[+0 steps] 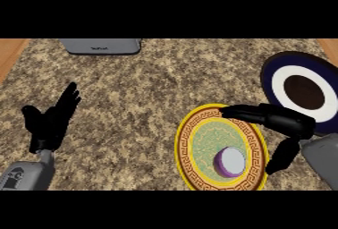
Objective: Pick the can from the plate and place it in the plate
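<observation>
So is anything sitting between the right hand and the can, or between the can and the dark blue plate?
Nothing visible blocks either path. The can stands on the yellow-rimmed plate, with the right hand open just above and beside it. The dark blue plate lies further right, partly covered only by that hand.

Counter [152, 89] spans whole view. Two plates at right side: nearer plate [191, 154] sits right of centre, by lower edge; farther plate [277, 71] lies behind it and to its right, at view's right edge. Whether their rims touch: cannot tell, hidden by right hand. Can [230, 162] stands upright on nearer plate, in its lower right part. Right hand [280, 123] is over right rim of nearer plate, between the 2 plates, not touching can. Left hand [51, 120] rests at left, well apart from plates. Flat appliance [102, 46] at top edge, left of centre, partly cut off.
</observation>
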`<state>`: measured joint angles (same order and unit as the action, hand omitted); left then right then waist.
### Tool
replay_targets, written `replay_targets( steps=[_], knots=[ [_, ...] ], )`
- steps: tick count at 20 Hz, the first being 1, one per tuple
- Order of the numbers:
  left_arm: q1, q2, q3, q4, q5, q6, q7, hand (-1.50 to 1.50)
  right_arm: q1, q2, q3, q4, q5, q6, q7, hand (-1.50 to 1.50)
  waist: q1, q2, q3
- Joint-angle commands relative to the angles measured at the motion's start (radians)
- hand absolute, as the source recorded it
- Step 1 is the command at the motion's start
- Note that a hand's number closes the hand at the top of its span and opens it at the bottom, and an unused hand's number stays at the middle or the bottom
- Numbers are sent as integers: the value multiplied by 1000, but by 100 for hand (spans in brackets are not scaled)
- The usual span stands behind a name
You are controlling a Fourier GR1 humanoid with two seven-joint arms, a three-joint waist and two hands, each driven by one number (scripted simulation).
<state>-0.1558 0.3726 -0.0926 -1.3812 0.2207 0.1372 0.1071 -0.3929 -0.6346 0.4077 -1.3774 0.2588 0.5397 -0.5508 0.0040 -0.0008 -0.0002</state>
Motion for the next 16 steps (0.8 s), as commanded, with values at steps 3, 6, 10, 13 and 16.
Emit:
replay_targets(
  steps=[3, 6, 10, 13, 16],
  knots=[
    [-27, -30, 7, -5, -28, 14, 51, 0, -27, -10, 23, 2, 159, 13, -25, -150, 0, 2, 0],
    [-34, -70, 0, 20, -65, 34, 12, 0, -1, -36, 12, -103, 164, 75, 44, -150, -8, 0, 0],
    [-33, -43, 36, 33, -52, -32, 13, 0, -18, 23, 26, -123, 241, 97, 102, -150, -5, 0, 0],
    [12, -32, 63, -56, -36, -42, 59, 0, -5, 72, 33, -168, 260, 147, 171, -150, -1, -1, 0],
    [-4, -64, 53, -17, -73, -31, 39, 0, 50, 107, 88, -137, 364, 77, 132, -150, -2, 1, 0]
  ],
)
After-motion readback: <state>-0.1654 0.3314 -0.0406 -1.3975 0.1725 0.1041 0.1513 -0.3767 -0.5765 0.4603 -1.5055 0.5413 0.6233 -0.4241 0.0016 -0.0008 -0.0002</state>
